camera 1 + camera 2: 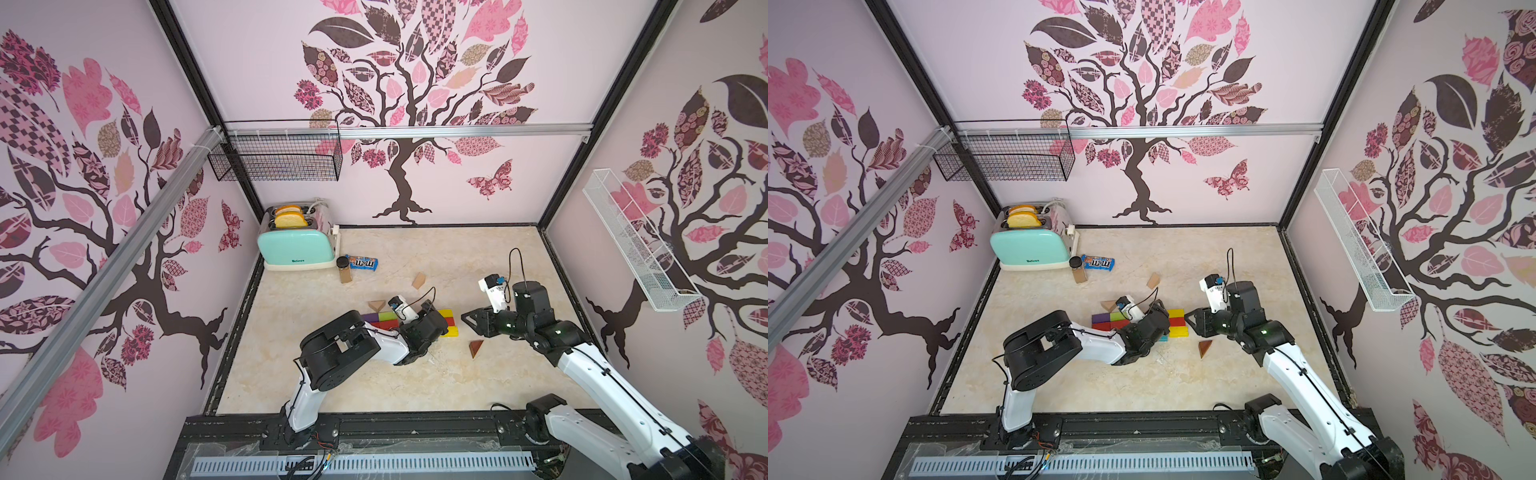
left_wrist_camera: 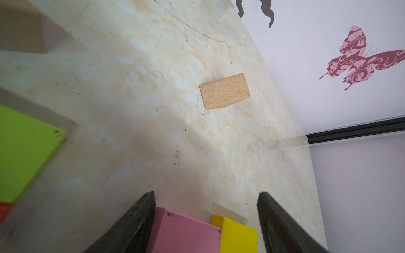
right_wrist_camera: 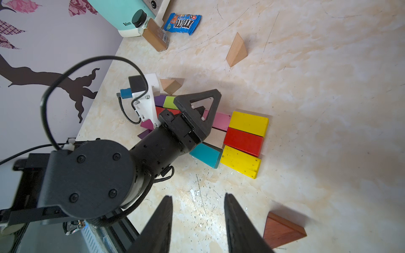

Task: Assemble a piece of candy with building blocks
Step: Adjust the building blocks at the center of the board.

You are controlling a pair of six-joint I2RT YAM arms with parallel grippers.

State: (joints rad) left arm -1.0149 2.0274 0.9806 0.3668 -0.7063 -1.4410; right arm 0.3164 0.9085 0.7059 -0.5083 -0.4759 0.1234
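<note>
Left gripper [image 2: 206, 193], jaws apart, straddles a pink block [image 2: 186, 232] and yellow block [image 2: 238, 236] in the cluster of building blocks [image 3: 243, 141] at the middle of the table [image 1: 457, 382]; right gripper [image 3: 197, 196], jaws apart and empty, hangs near a brown triangle [image 3: 282, 230]

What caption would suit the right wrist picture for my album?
Left gripper over the colourful blocks, seen past the open right gripper, a brown triangle nearby.
</note>
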